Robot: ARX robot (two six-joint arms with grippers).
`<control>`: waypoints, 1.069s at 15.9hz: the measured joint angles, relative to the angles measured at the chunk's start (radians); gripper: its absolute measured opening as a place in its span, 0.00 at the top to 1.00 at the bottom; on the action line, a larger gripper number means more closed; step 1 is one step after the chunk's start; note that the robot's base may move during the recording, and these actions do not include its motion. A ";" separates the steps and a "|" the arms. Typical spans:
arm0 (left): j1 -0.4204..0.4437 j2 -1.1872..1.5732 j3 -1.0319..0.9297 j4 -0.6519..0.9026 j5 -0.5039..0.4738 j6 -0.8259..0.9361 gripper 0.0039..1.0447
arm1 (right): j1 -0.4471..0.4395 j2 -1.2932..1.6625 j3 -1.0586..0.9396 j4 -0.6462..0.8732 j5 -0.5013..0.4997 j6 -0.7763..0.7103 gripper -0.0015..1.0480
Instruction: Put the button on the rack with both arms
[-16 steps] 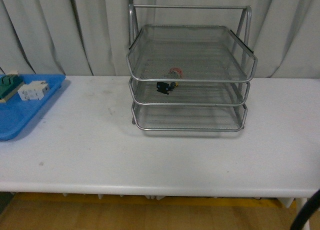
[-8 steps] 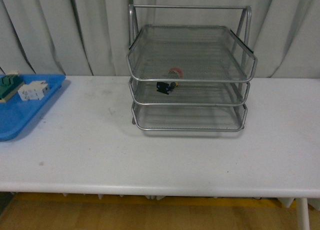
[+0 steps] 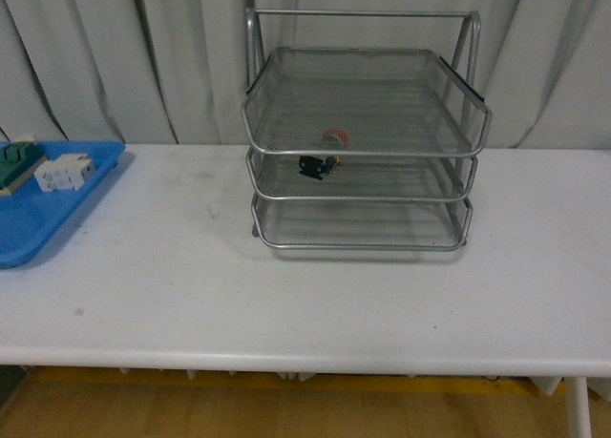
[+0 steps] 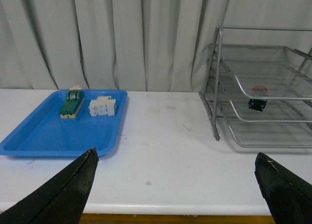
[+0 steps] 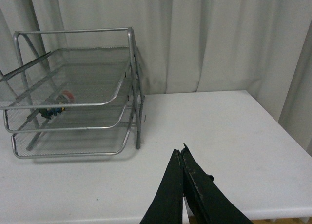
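Note:
The silver wire-mesh rack [image 3: 363, 152] stands at the back middle of the white table. The button [image 3: 320, 161] lies in its middle tier near the front left, red cap behind the top tier's mesh, dark body below. It also shows in the left wrist view [image 4: 257, 101] and the right wrist view [image 5: 54, 107]. My left gripper [image 4: 175, 163] is open and empty, over the table's front edge, left of the rack [image 4: 258, 87]. My right gripper [image 5: 181, 153] is shut and empty, right of the rack [image 5: 73, 97]. Neither arm shows in the front view.
A flat blue tray [image 3: 43, 214] sits at the table's left end, holding a green-and-cream switch block [image 3: 17, 163] and a white plastic block [image 3: 64, 173]. Grey curtains hang behind the table. The table's front edge [image 3: 305, 362] runs below.
A dark piece of the right arm at the front view's lower right corner earlier has left the picture. The rack, button and tray have not moved.

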 joint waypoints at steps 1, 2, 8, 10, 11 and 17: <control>0.000 0.000 0.000 0.000 0.000 0.000 0.06 | 0.000 -0.012 0.000 -0.009 0.000 0.000 0.98; 0.000 0.000 0.000 0.000 0.000 0.000 0.06 | 0.000 -0.047 0.000 -0.041 0.000 0.000 0.98; 0.000 0.000 0.000 0.000 0.000 0.000 0.06 | 0.000 -0.300 0.000 -0.291 0.000 0.000 0.98; 0.000 0.000 0.000 0.000 0.000 0.000 0.06 | 0.000 -0.319 0.000 -0.309 0.000 0.000 0.98; 0.000 0.000 0.000 0.000 0.000 0.000 0.06 | 0.000 -0.321 0.000 -0.312 0.000 0.000 0.98; 0.000 0.000 0.000 0.000 0.000 0.000 0.06 | 0.000 -0.454 0.000 -0.496 -0.003 0.000 0.98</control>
